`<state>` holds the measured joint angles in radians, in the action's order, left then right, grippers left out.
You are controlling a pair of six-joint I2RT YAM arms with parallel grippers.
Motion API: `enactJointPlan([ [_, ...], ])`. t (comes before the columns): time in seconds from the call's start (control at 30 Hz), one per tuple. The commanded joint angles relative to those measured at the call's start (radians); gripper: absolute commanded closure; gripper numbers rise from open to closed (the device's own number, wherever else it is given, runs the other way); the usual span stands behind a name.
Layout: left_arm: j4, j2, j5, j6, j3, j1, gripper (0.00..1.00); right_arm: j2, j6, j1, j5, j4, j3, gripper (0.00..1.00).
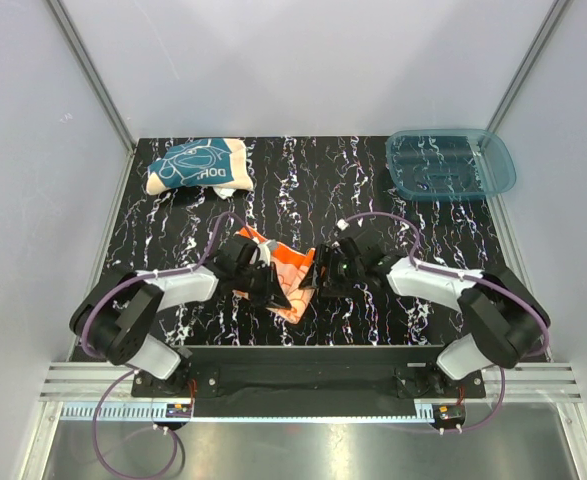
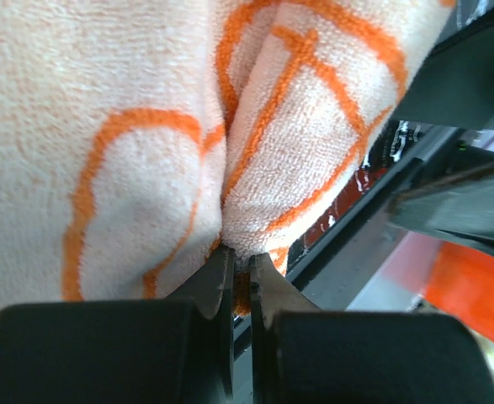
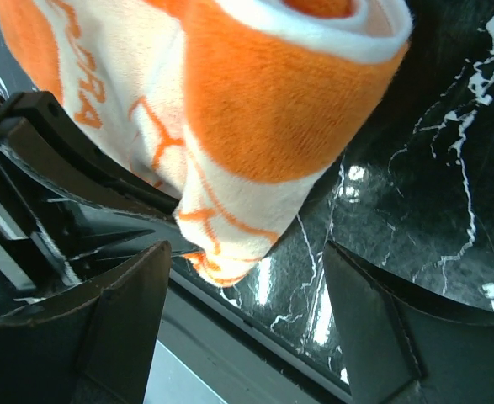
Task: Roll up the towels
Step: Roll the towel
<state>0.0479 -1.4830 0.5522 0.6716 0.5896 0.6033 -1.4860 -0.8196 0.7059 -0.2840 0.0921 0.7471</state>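
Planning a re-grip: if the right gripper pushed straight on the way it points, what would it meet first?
Most likely the orange towel, bunched just ahead of the right gripper, jaws open; the left gripper lies close beyond, depth unclear.

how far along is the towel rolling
Looks done: the teal towel lies bundled up at the far left of the table, apart from both arms, though I cannot tell how neat the roll is. In hand: the orange towel, partly curled, is pinched by the left gripper, while the right gripper is open beside it. Left: finishing the orange roll.
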Motion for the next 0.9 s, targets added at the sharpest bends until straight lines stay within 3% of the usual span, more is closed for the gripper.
enactJointPlan([
  [0.0,-0.014,-0.074,0.043,0.000,-0.045,-0.039,1.00,-0.043,-0.010,0.009,-0.034,-0.144,-0.012,0.20],
  [0.3,-0.010,-0.126,0.080,0.017,-0.051,-0.094,1.00,-0.171,-0.006,0.009,-0.046,-0.300,-0.025,0.27],
  [0.43,-0.020,-0.157,0.109,0.023,-0.057,-0.114,1.00,-0.217,-0.016,0.009,-0.066,-0.390,-0.046,0.42],
  [0.47,-0.025,-0.158,0.109,0.023,-0.056,-0.114,0.99,-0.229,-0.026,0.009,-0.070,-0.412,-0.049,0.54],
  [0.57,-0.007,-0.134,0.081,0.013,-0.053,-0.114,0.89,-0.224,-0.044,0.009,-0.060,-0.378,-0.046,0.73],
  [0.77,0.177,0.052,-0.132,-0.056,-0.002,-0.079,0.66,-0.184,-0.043,0.009,-0.015,-0.146,0.014,0.80],
  [0.87,0.268,0.128,-0.247,-0.072,0.044,-0.019,0.46,-0.175,-0.036,0.010,-0.017,-0.041,0.052,0.83],
])
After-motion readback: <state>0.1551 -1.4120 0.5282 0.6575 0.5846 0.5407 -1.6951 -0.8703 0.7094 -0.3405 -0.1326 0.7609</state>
